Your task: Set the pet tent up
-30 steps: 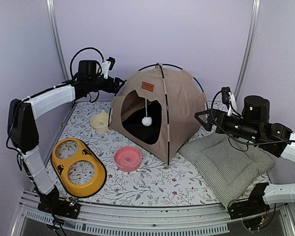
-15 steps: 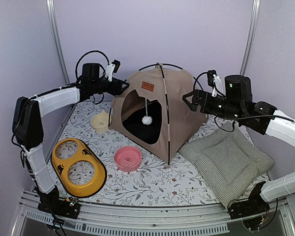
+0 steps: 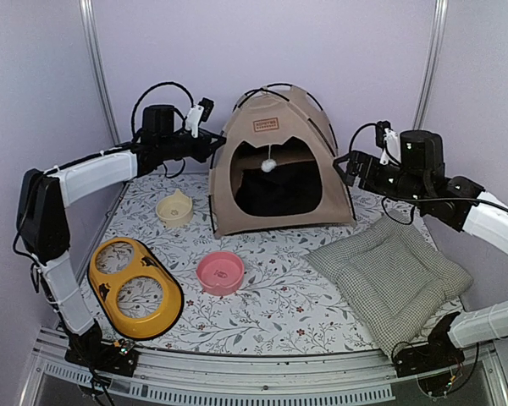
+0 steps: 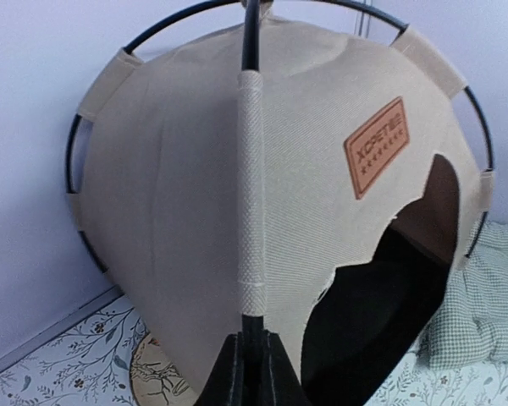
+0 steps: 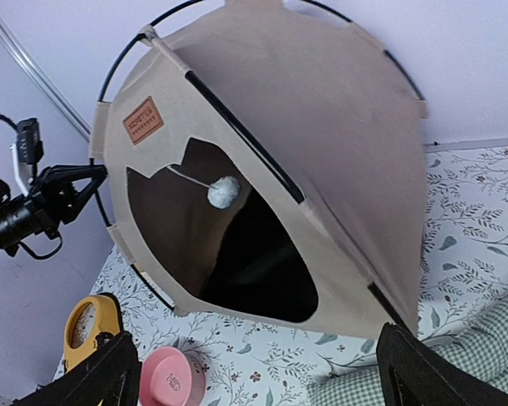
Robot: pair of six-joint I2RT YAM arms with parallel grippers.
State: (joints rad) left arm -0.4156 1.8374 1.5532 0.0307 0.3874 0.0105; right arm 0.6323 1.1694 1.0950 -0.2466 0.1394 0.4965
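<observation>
The pet tent (image 3: 317,182) stands upright at the back of the table, its dark opening facing the front. It is beige with thin black poles, an orange-brown label (image 3: 266,124) and a white pompom (image 3: 269,165) hanging in the doorway. My left gripper (image 3: 213,145) is at the tent's left edge. In the left wrist view the left gripper (image 4: 254,372) is shut on a black pole (image 4: 251,34) just below its beige sleeve. My right gripper (image 3: 347,169) hovers open by the tent's right side, apart from the fabric. From the right wrist the tent (image 5: 322,127) and pompom (image 5: 223,192) lie ahead of the right gripper (image 5: 262,372).
A pink bowl (image 3: 219,272) sits in front of the tent. A cream cat-shaped bowl (image 3: 174,209) is to its left. A yellow double-bowl holder (image 3: 135,286) lies at the front left, and a green-checked cushion (image 3: 389,275) at the front right. Walls close in behind and beside.
The tent has swung round so that its opening faces the front, and it sits further back. My left gripper closed on the pole. The right gripper moved a little towards the back of the table.
</observation>
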